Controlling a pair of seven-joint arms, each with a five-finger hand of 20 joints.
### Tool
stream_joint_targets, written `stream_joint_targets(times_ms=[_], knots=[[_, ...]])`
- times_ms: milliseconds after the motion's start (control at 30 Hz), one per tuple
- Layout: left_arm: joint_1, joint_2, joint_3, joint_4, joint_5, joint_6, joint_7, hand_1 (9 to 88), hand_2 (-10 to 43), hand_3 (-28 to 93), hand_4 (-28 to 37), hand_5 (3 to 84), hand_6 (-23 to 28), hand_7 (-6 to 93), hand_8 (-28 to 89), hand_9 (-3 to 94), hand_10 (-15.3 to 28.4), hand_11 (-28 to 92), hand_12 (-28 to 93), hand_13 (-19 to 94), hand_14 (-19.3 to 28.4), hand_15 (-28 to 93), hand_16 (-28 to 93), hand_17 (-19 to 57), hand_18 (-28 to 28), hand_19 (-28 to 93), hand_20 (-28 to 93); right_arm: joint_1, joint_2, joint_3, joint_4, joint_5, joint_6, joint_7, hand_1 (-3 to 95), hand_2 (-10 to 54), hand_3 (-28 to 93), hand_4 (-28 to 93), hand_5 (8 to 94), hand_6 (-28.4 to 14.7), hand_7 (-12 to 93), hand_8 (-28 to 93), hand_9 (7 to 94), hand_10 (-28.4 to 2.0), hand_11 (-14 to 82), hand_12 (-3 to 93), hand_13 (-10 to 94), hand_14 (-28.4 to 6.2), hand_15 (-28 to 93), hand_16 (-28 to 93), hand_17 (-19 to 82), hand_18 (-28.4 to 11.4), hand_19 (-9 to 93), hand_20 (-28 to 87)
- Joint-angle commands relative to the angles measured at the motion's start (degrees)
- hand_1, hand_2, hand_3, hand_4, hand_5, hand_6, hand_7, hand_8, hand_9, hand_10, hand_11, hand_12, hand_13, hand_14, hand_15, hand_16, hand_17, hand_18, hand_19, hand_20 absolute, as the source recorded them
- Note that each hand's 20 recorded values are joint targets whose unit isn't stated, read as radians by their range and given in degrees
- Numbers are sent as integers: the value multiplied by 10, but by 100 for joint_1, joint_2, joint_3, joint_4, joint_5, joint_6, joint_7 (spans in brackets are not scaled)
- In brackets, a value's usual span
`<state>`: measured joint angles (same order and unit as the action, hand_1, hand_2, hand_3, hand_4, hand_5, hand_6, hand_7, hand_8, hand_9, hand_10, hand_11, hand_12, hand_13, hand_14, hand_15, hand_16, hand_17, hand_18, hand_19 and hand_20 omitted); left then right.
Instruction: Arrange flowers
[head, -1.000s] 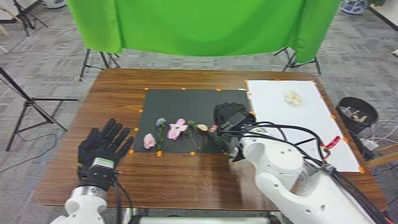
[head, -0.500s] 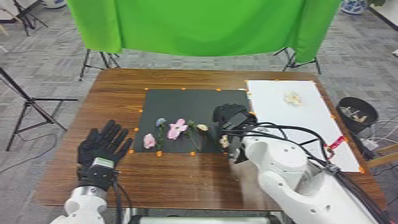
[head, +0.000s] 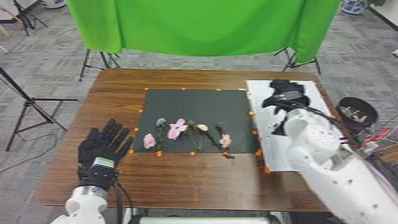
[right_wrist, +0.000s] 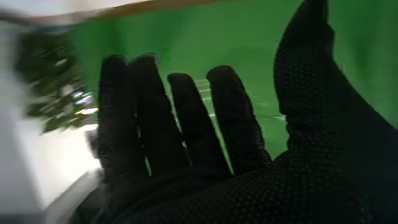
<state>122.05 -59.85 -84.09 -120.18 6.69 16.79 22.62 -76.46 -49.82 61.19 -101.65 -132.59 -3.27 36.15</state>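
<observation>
I see pink, cream flowers (head: 178, 129) on brown counter (head: 204, 185), green cloth (head: 209, 30) past its far edge, left robot hand (head: 104, 148) and right robot hand (head: 288, 98) wide.

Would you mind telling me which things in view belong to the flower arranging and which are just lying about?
Belongs:
- blue flower
- large pink flower
- leftmost pink flower
- cream flower
- peach flower
- black mat
- white sheet, probably

Lying about, it seems:
- bin
- green cloth
- left tripod
</observation>
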Motion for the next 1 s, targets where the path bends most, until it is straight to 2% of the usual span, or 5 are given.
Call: stream_joint_targets(times_ms=[33,467,600,700,1000], knots=[[2,18,65,-9,-43,-87,55,288,178,737,-283,422,94,214,-107,333,155,304,105,244,164,456,-94,-75,144,391,96,1050,412,-125,1232,650,-304,-182,398,-95,821,-283,417,-33,151,-123,388,-117,72,107,387,-132,130,160,202,-182,552,178],[-97,-8,167,14,19,-116,16,290,183,738,-283,426,95,216,-107,349,157,310,107,250,165,458,-94,-73,144,392,96,1591,135,-429,2234,929,-1999,-1407,515,-74,753,-283,442,18,210,-161,460,-82,90,96,466,-77,151,174,231,-145,542,207],[-160,-22,180,45,61,-137,-40,290,183,738,-283,426,95,216,-107,348,156,310,107,250,165,458,-94,-73,144,392,95,1267,193,-413,2137,842,-1661,-1319,574,-91,729,-283,562,34,201,-152,634,-84,121,151,603,-50,182,283,260,-149,623,270],[-148,-28,163,46,72,-168,-34,289,183,738,-283,426,95,216,-107,347,156,311,108,249,165,458,-94,-73,144,392,95,1027,240,-392,2066,724,-1422,-1420,626,-95,699,-283,592,35,208,-147,756,-74,111,357,666,-28,218,405,279,-149,677,317],[-174,-16,133,74,150,-263,-81,290,183,737,-283,425,95,214,-107,343,156,309,107,247,165,457,-94,-73,144,391,95,-288,573,366,584,618,-382,-1568,650,-95,704,-283,642,33,311,-72,779,-66,200,465,694,-39,306,450,285,-148,726,327]])
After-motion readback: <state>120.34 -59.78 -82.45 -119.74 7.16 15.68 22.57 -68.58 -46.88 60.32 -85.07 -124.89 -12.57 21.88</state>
